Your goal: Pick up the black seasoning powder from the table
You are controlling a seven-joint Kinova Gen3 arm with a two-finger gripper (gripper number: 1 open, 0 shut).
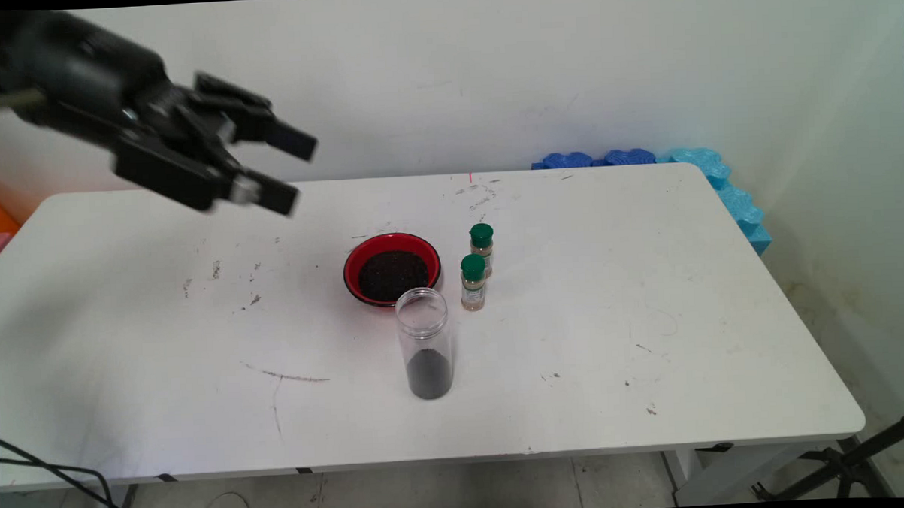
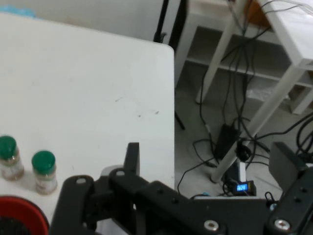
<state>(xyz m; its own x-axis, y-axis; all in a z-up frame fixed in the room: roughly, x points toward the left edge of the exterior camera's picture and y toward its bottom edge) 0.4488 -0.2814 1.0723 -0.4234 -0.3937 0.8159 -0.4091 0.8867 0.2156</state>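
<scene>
- Above the desk's far-left part, the claw is hanging in the air with its two fingers spread apart, gripping nothing and touching nothing.
- Near the desk's middle, a red bowl is sitting with dark grains in it.
- Just beside the bowl, toward the near edge, a clear jar is standing upright and open, dark grains filling its bottom.
- Beside the bowl, toward the desk's right edge, two green-capped spice bottles are standing upright close together.
- Beyond the desk's far-right corner, blue foam pieces are lying against the wall.
</scene>
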